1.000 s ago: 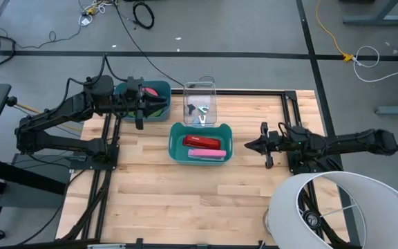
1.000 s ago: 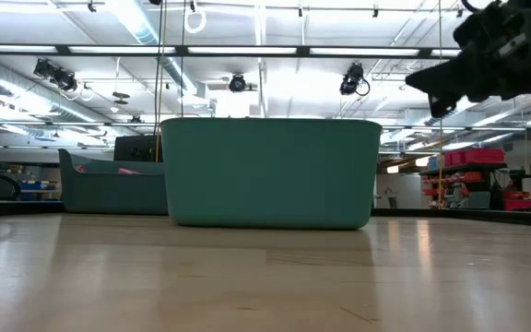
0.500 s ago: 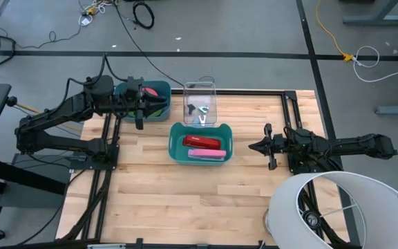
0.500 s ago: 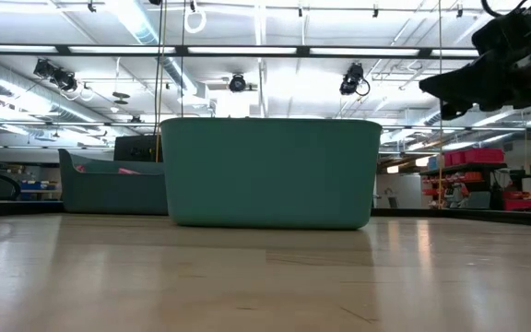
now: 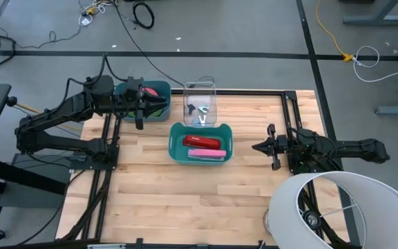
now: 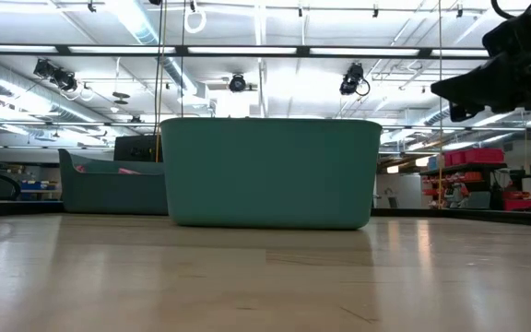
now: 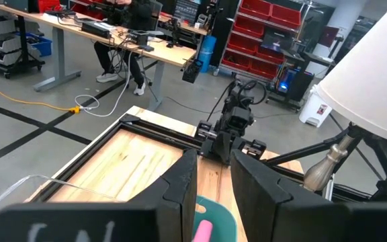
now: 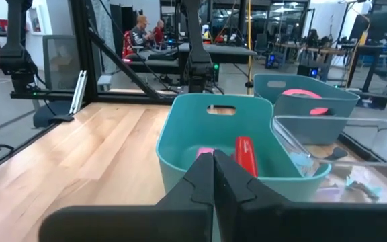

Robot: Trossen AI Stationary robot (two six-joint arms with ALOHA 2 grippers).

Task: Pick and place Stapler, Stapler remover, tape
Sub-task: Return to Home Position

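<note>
A red stapler [image 5: 202,142] and a pink one [image 5: 207,153] lie in the teal bin [image 5: 175,145] at mid-table, also seen in the right wrist view as red [image 8: 246,156] and pink [image 8: 205,153]. Dark and light stapler removers [image 5: 200,109] lie in the clear box [image 5: 200,88] behind it. Pinkish-red tape [image 5: 152,92] and green tape [image 5: 160,105] sit in the blue-grey bin [image 5: 124,90] at the far left. My left gripper [image 5: 141,115] hovers level over that bin's near edge, fingers slightly open [image 7: 213,185], nothing between them. My right gripper [image 5: 256,146] is shut [image 8: 213,176], right of the teal bin.
A large white lampshade [image 5: 337,211] stands at the near right corner, close under my right arm. Black frame rails [image 5: 292,111] run along the table's sides. Bare wood lies in front of the teal bin [image 6: 270,171]. People sit at desks in the room beyond.
My right gripper, still shut, has drawn back from the teal bin toward the table's right edge as its arm folded in. My left arm has kept still.
</note>
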